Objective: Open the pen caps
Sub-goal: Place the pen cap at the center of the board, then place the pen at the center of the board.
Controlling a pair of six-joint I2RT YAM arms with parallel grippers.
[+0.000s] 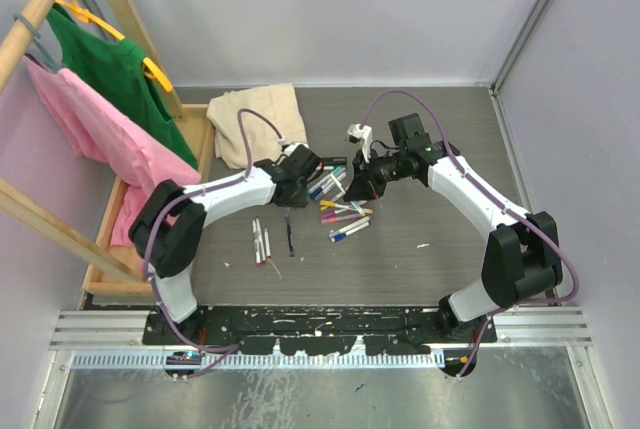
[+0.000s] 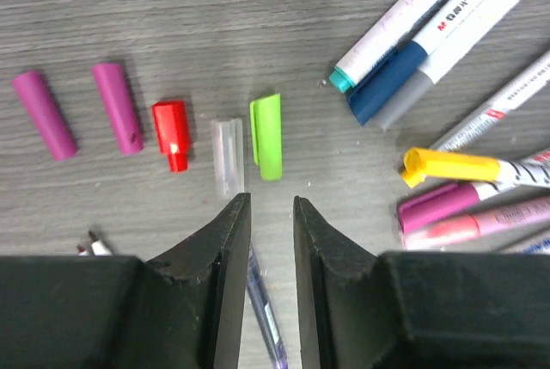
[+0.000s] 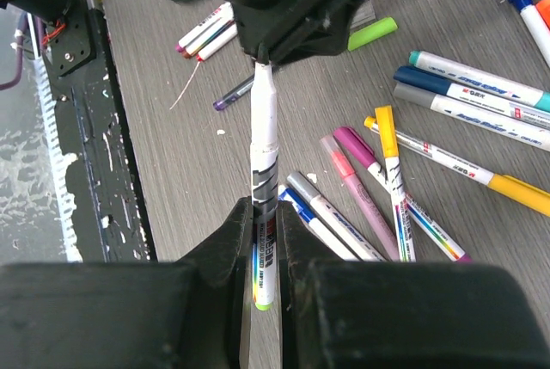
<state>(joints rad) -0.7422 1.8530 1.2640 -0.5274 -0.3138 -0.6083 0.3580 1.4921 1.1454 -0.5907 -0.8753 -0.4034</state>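
Grey tabletop (image 1: 440,249), overhead: left gripper (image 1: 312,169) and right gripper (image 1: 360,181) are apart above scattered pens (image 1: 345,217). Left wrist: jaws slightly parted, empty; five loose pen caps (image 2: 266,137) ahead, two purple, one red, one clear, one green. Right wrist: jaws pinch one white pen (image 3: 265,119).

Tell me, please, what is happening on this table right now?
Marker pens are being uncapped by a robot. The right end effector is shut on a white-barrelled pen, its bare tip pointing at the left end effector, whose jaws stand slightly apart and empty. Under it, loose caps lie in a row, from purple to green. Several pens nearby are still capped.
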